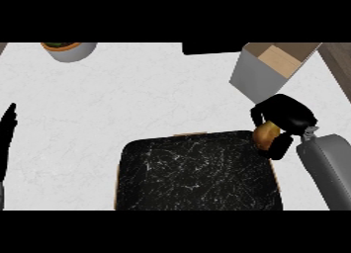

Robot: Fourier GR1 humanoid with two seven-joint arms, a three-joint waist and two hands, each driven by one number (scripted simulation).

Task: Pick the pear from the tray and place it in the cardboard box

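Two hands over a white counter, the right one curled round the pear.

At the left edge the left hand [0, 141] rests with fingers straight and pointing up, holding nothing. Up at the counter's far left stands a pot [70, 50] with something green in it. In the middle lies the dark marbled tray [196, 173], its top bare. Over the tray's upper right corner the right hand [284, 121] wraps the yellow-brown pear [265, 137], which shows between fingers and thumb. Beyond that hand stands the open cardboard box [269, 66], grey outside and tan inside, near it but apart.
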